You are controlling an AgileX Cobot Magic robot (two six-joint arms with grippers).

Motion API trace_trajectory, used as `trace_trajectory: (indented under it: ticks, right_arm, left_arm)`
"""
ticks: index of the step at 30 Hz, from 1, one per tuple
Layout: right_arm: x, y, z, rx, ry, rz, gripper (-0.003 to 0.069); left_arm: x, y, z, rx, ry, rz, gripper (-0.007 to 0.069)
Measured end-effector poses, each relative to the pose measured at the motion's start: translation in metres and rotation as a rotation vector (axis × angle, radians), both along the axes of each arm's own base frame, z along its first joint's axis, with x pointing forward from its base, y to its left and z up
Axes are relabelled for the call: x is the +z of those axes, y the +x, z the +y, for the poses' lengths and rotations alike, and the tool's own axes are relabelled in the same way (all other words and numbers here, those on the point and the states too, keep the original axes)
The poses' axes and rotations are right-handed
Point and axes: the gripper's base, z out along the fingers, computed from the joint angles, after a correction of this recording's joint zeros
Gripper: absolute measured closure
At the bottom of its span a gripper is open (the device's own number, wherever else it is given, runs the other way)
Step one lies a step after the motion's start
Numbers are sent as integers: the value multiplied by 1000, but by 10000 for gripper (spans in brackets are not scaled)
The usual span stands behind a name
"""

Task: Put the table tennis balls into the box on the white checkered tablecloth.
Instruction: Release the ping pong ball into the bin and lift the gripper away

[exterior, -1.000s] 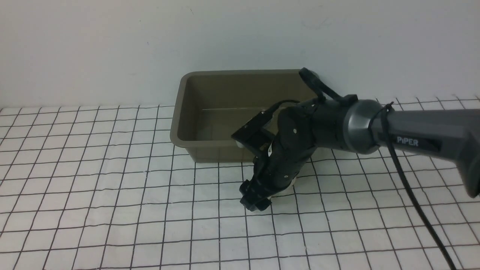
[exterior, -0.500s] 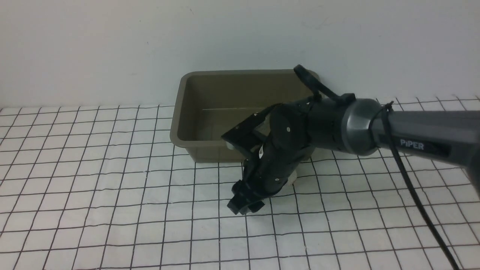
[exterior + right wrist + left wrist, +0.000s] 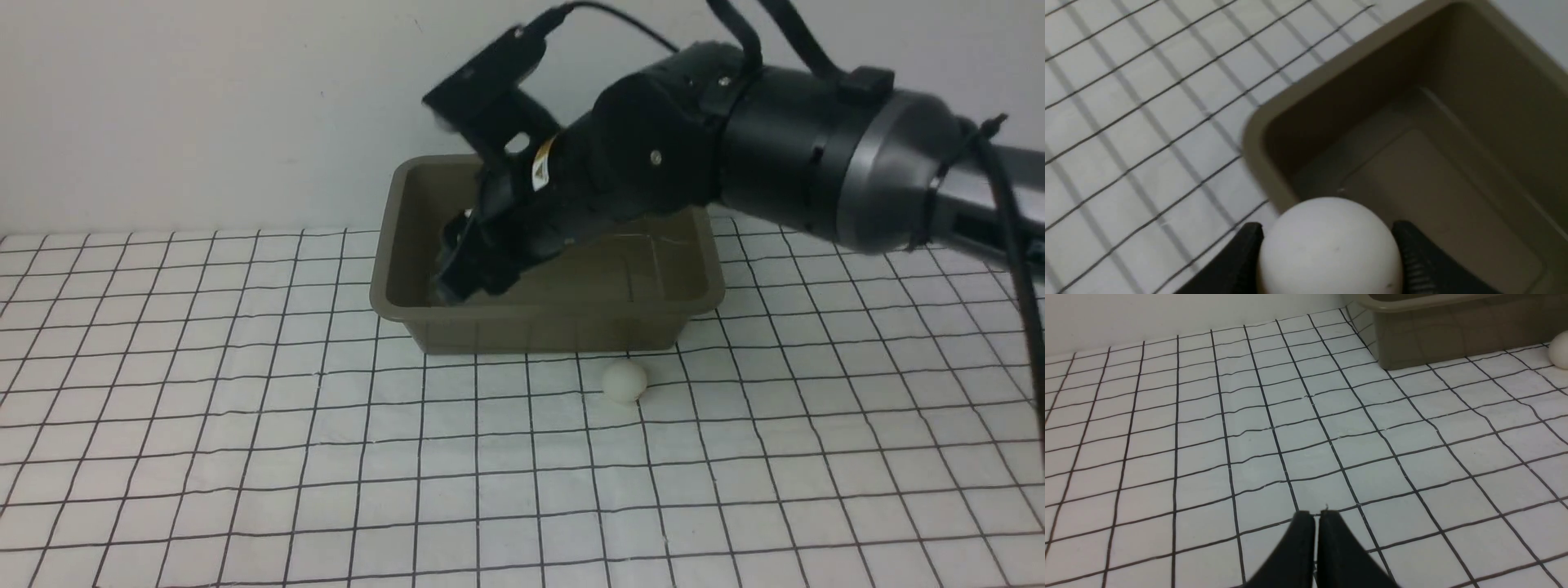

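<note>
My right gripper [image 3: 1327, 228] is shut on a white table tennis ball [image 3: 1329, 249], with a black finger on each side of it. It holds the ball above the near left part of the olive-brown box [image 3: 1433, 183]. In the front view the right gripper [image 3: 461, 282] hangs over the box [image 3: 555, 331], and the held ball is hidden by it. A second ball [image 3: 624, 380] lies on the white checkered tablecloth [image 3: 245, 367] just in front of the box. My left gripper [image 3: 1315, 516] is shut and empty, low over the cloth, well short of the box [image 3: 1453, 339] and that ball [image 3: 1560, 349].
A plain white wall stands right behind the box. The right arm's thick grey forearm [image 3: 882, 180] and its black cable [image 3: 1016, 261] cross above the table's right side.
My right gripper closed on a ball down on the cloth, then rose and swung back to above the box. The other ball, hidden behind the gripper before, now shows.
</note>
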Motion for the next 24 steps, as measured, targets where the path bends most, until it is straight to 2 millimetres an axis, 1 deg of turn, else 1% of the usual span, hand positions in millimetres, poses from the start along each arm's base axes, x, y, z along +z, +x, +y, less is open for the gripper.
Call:
trace_trajectory:
  ticks: [1,2,3,4,5,7,8,9,11,13,15,17,20,23,24]
  right_arm:
    - [-2,3,0,-8,-1,3,302]
    - [-5,18,-6,-44,-4,-6,302]
    - [-6,26,-9,-60,-5,-14,302]
    - [-14,38,-12,-82,-12,-9,302]
    - [-17,46,-14,-95,-14,-12,302]
    - [-33,62,-14,-110,-30,-4,302]
    - [-42,67,-12,-107,-44,2,302]
    - [-43,68,-11,-105,-46,-2,302]
    - [-67,78,-5,-73,-104,1,302]
    - [-83,83,-3,-63,-134,9,300]
    - [-96,88,-1,-61,-163,11,270]
    - [-101,90,-1,-73,-171,16,228]
    - [-100,91,-2,-95,-172,8,175]
    - [-92,91,-4,-115,-173,0,155]
    - [-85,90,-7,-126,-181,-5,151]
  left_arm:
    - [0,0,0,0,0,0,629]
    - [0,0,0,0,0,0,629]
    - [0,0,0,0,0,0,629]
    - [0,0,0,0,0,0,629]
    - [0,0,0,0,0,0,629]
    - [0,0,0,0,0,0,629]
    - [0,0,0,0,0,0,629]
    - [0,0,0,0,0,0,629]
    - [0,0,0,0,0,0,629]
    - [0,0,0,0,0,0,629]
    - [0,0,0,0,0,0,629]
    - [0,0,0,0,0,0,629]
    - [0,0,0,0,0,0,629]
    - [0,0,0,0,0,0,629]
    - [0,0,0,0,0,0,629]
